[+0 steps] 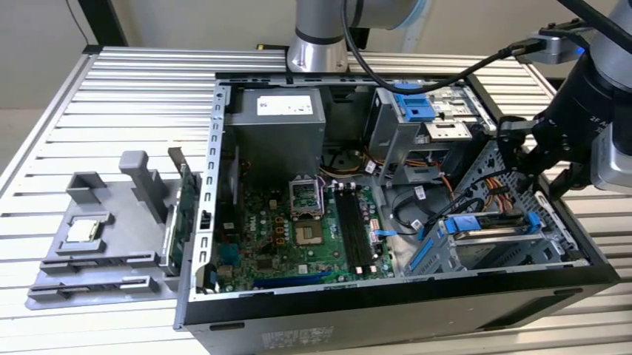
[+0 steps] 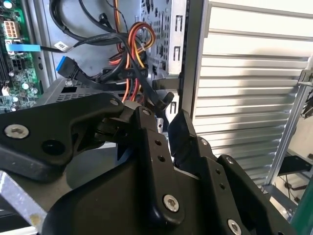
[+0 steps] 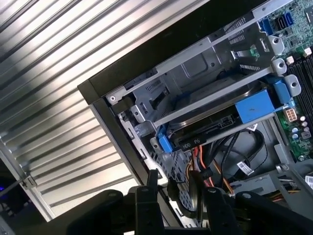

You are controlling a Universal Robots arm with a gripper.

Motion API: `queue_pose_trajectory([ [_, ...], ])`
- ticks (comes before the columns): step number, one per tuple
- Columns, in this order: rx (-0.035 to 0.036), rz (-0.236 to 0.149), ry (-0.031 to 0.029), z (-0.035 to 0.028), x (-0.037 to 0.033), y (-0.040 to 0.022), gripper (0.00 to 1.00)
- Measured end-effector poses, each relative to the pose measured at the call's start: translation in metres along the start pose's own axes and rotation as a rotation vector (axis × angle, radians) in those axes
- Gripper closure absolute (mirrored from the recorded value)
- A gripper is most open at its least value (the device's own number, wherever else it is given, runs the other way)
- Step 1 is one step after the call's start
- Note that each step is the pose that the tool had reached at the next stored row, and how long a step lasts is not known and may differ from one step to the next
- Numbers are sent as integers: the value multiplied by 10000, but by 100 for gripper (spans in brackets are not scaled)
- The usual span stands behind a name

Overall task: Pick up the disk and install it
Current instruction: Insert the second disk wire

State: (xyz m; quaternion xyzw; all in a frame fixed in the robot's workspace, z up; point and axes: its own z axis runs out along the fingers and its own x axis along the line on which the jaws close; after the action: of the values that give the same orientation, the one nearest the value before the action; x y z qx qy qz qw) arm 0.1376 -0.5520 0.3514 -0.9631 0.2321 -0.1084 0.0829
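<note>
Disk (image 1: 487, 224) seated in cage (image 1: 493, 255), 4 o'clock in case. Your gripper (image 3: 178, 193) released, empty, above cables. Judged: install done; check seating.

Open computer case (image 1: 395, 310) on slatted desk (image 1: 129, 96); green motherboard (image 1: 296, 229) inside. Grey fixture tray (image 1: 99, 259) beside case, holding CPU chip (image 1: 84, 229).

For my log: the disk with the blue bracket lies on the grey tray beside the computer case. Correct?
No. The exterior view shows the disk in the drive cage inside the computer case, not on the grey tray.
</note>
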Motion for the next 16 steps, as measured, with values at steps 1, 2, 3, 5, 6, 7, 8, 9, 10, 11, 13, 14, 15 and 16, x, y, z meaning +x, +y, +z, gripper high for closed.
queue_pose_trajectory([
  [1,3,-6,-1,0,-3,2,0],
  [2,4,-16,-4,-1,-5,3,0],
  [3,6,-25,-6,-1,-8,4,0],
  [5,8,-39,-9,-2,-11,4,0],
  [6,8,-41,-9,-3,-13,3,0],
  [7,9,-40,-9,-3,-15,3,0],
  [8,8,-40,-9,-3,-17,4,0],
  [9,9,-40,-8,-3,-19,2,0],
  [10,11,-41,-3,-3,-22,-3,0],
  [11,11,-40,-3,-3,-22,-3,0],
  [13,11,-41,-3,-3,-22,-3,0],
  [14,11,-41,-3,-3,-22,-3,0],
  [15,11,-40,-3,-3,-22,-3,0],
  [16,11,-41,-3,-3,-22,-3,0],
])
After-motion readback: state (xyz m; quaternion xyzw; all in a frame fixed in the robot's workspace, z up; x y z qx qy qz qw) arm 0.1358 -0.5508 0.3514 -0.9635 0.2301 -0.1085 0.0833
